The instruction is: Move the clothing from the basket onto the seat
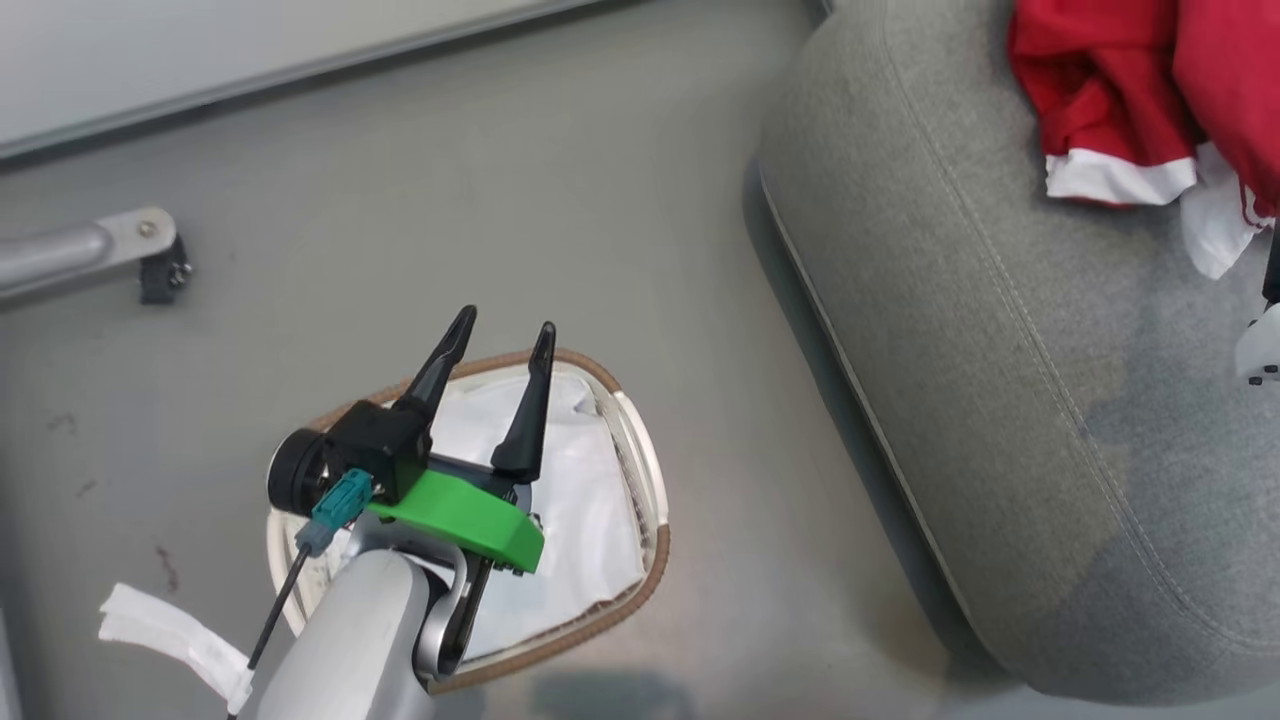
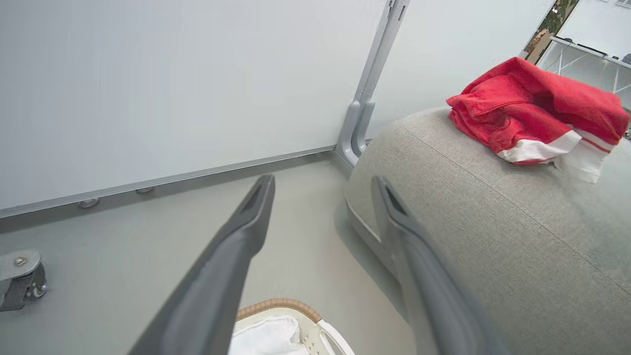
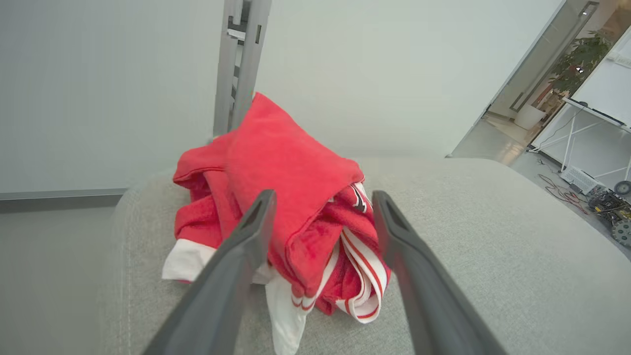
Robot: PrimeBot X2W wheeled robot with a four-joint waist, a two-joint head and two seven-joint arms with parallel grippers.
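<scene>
Red clothing (image 1: 1120, 95) with white bands lies heaped on the grey seat (image 1: 1000, 400) at the upper right. The left wrist view shows the clothing (image 2: 537, 111) on top of the seat (image 2: 493, 231). In the right wrist view my right gripper (image 3: 323, 202) stands open, its fingers apart on either side of the clothing (image 3: 291, 197), which rests on the seat (image 3: 493, 256). My left gripper (image 1: 505, 335) hangs open above the basket (image 1: 650, 560), with nothing between its fingers. Inside the basket I see a white liner (image 1: 580, 500). The basket's rim (image 2: 281, 303) shows at the bottom of the left wrist view.
A metal leg with a caster (image 1: 150, 250) stands on the grey floor at the left. A white wall panel (image 1: 200, 60) runs along the back. A strip of white cloth (image 1: 170, 630) lies on the floor beside the basket. Cables and equipment (image 3: 601, 197) sit far right.
</scene>
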